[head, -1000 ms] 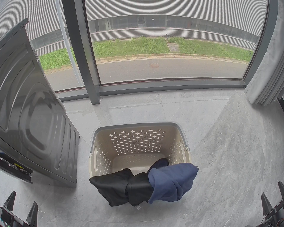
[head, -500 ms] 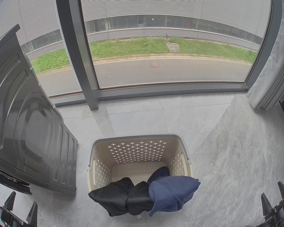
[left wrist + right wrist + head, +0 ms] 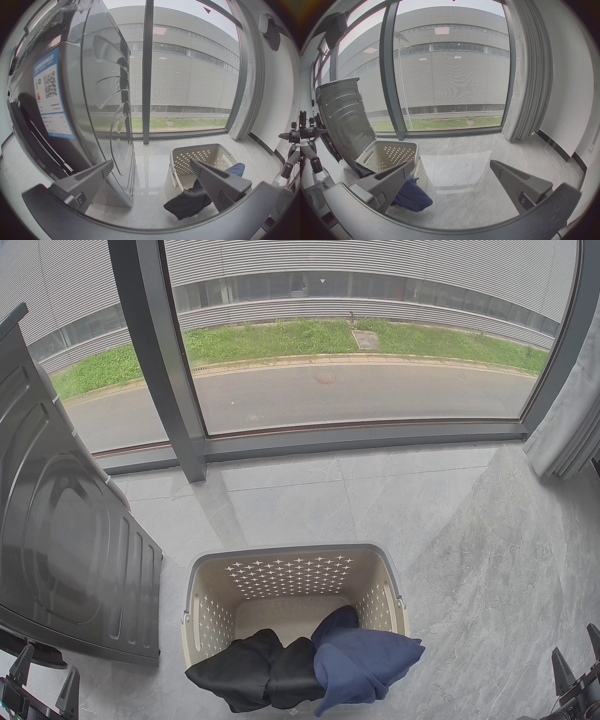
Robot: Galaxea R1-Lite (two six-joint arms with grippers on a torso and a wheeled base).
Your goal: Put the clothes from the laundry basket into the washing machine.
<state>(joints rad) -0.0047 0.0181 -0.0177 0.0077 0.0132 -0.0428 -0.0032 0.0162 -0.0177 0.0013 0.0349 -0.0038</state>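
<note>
The grey stone-tile floor (image 3: 469,540) holds a beige plastic laundry basket (image 3: 287,574). A big dark grey washing machine (image 3: 69,540) stands just beside it.

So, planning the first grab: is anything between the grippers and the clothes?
Nothing visible. The black garment and blue garment hang over the near rim of the laundry basket; only bare floor lies between them and the left gripper and right gripper.

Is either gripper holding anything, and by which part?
Nothing. Left gripper and right gripper are open, empty; black garment and blue garment hang over beige plastic basket.
</note>
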